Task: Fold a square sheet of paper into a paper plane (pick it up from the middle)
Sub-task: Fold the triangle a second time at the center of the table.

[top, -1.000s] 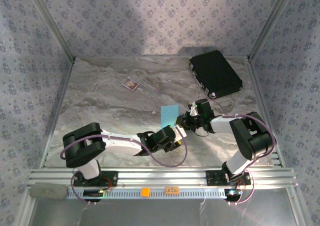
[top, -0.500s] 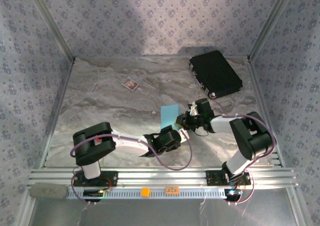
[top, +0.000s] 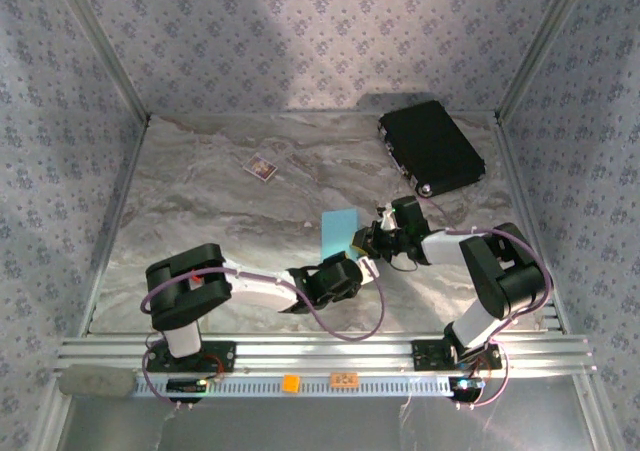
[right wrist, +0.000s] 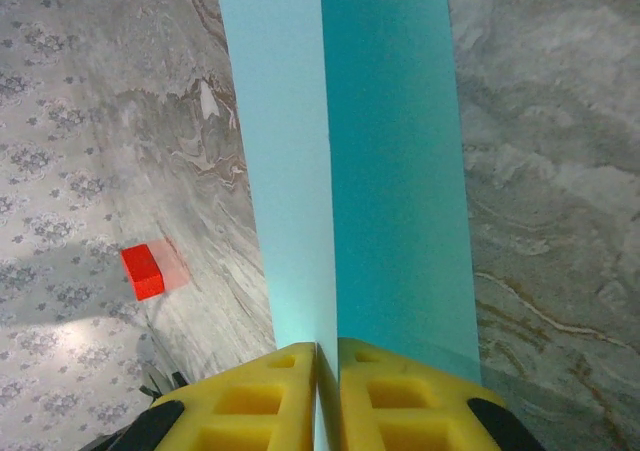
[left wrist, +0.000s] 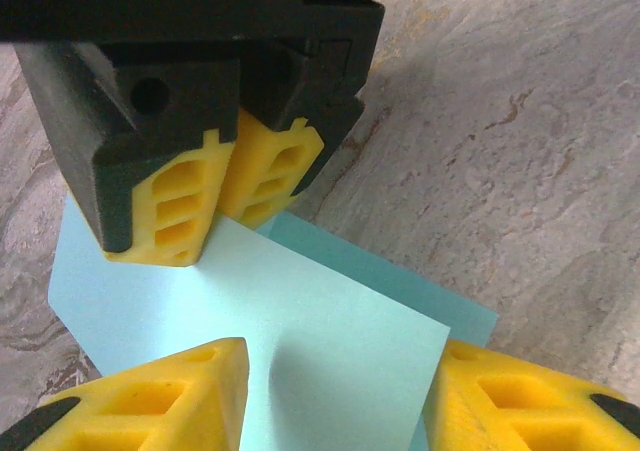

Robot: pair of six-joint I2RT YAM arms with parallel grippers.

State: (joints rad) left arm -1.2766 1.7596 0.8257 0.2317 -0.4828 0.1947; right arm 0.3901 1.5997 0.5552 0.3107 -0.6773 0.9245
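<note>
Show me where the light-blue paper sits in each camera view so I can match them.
Top external: light-blue paper mid-table, just left of the right gripper.
Left wrist: the paper spans the lower centre, doubled over.
Right wrist: the paper rises up the middle from the bottom edge.
Shared landmark: the right gripper's yellow fingers, shut on the paper's edge.
</note>
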